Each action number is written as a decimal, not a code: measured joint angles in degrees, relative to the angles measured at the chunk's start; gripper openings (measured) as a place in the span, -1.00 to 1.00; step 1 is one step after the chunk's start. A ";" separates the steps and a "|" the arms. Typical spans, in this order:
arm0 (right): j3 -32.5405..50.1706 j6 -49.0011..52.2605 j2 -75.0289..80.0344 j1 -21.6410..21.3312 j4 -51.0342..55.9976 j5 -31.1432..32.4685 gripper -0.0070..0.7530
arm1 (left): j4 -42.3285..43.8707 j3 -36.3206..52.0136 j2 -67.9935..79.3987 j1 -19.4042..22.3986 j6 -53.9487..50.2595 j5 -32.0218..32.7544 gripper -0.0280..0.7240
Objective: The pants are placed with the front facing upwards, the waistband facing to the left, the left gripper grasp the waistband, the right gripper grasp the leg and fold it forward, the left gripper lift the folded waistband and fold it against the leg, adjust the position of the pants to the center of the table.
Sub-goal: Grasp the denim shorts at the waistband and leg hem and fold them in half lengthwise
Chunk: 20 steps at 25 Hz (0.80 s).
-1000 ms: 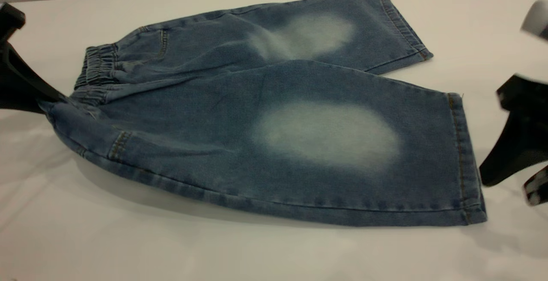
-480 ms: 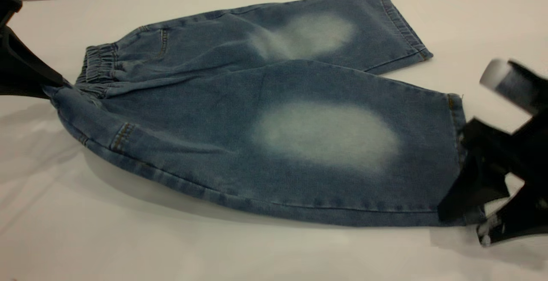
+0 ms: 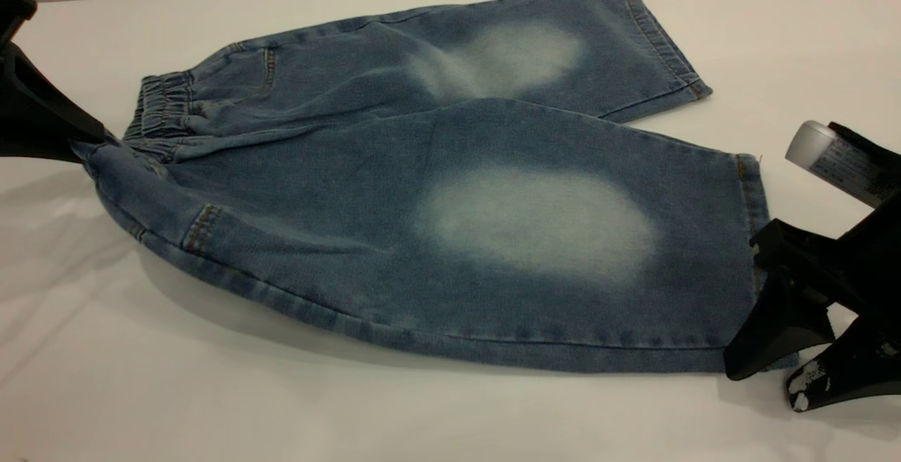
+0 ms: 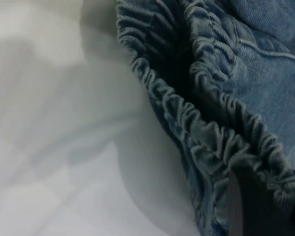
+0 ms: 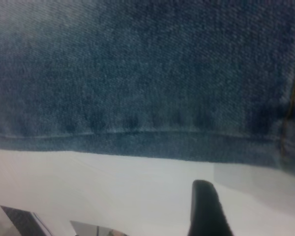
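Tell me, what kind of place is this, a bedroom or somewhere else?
Probably a robot test bench, not a bedroom. A bare white table holds only denim pants, with a black left gripper at the waistband and a right gripper at the leg hem.

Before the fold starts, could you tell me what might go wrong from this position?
1. The right gripper sits at the very corner of the near leg's hem, one finger over the cloth and one on the table; closing there may catch only the cuff edge, which could slip out mid-fold.
2. The left gripper holds just one end of the waistband, already raised. Lifting may bunch the pants unevenly, so the fold lands crooked.
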 joint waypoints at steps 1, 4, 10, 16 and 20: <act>0.00 -0.14 0.05 0.00 0.37 -0.24 -0.04 | 0.00 0.00 0.00 0.00 0.00 0.15 -0.59; -0.60 -2.10 0.40 0.00 2.40 -0.79 -0.05 | 0.00 0.00 0.00 0.00 0.00 0.21 -0.59; -2.87 -4.18 0.51 0.00 6.96 -2.14 -0.05 | 0.00 0.00 0.00 0.00 0.04 0.21 -0.59; -3.35 -4.25 0.57 0.00 8.36 -3.00 -0.12 | 0.00 0.00 0.00 0.00 0.11 0.21 -0.59; -3.35 -4.25 0.57 0.00 8.65 -4.90 -0.50 | 0.06 0.00 0.00 0.00 0.11 0.67 -0.59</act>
